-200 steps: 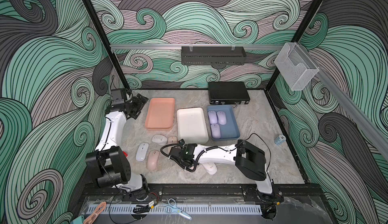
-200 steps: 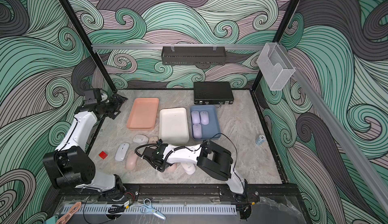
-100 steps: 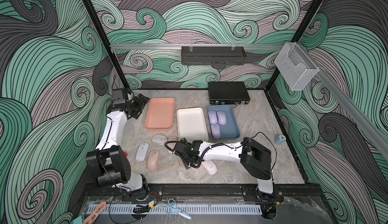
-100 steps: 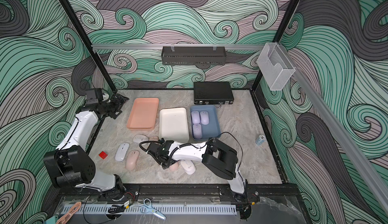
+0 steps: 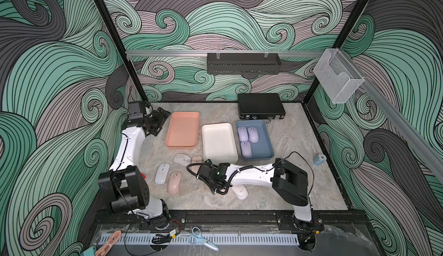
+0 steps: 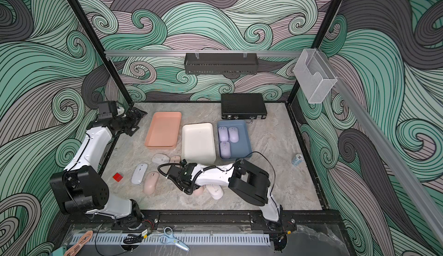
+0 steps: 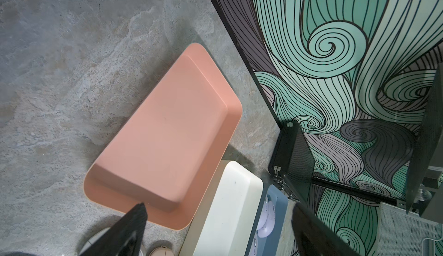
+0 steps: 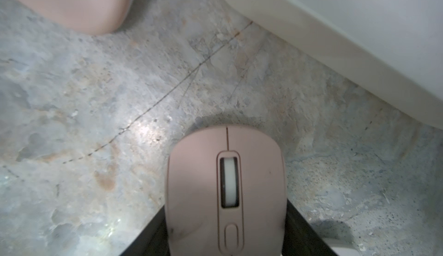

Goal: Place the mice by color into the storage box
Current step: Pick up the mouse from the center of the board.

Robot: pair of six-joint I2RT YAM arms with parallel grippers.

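Note:
Three lavender mice (image 5: 248,136) lie in the blue box (image 5: 269,144). The white box (image 5: 219,144) and the pink tray (image 5: 183,130) hold nothing. Loose on the table are whitish mice (image 5: 181,159) (image 5: 162,173) (image 5: 239,191) and pink mice (image 5: 197,158) (image 5: 174,182). My right gripper (image 8: 225,240) points down and is part open around a third pink mouse (image 8: 225,190), which peeks out under the arm in a top view (image 6: 199,191). My left gripper (image 5: 163,117) (image 7: 218,205) hangs open with nothing in it beside the pink tray's far left corner.
A black case (image 5: 261,109) lies behind the boxes. A red block (image 6: 117,177) sits by the left arm's base, and a small patterned roll (image 5: 319,160) near the right wall. A black rack (image 5: 243,63) and a clear bin (image 5: 338,77) hang on the walls.
My right gripper has narrowed around the pink mouse under it, and that arm has shifted slightly. The left arm and the other mice have not moved.

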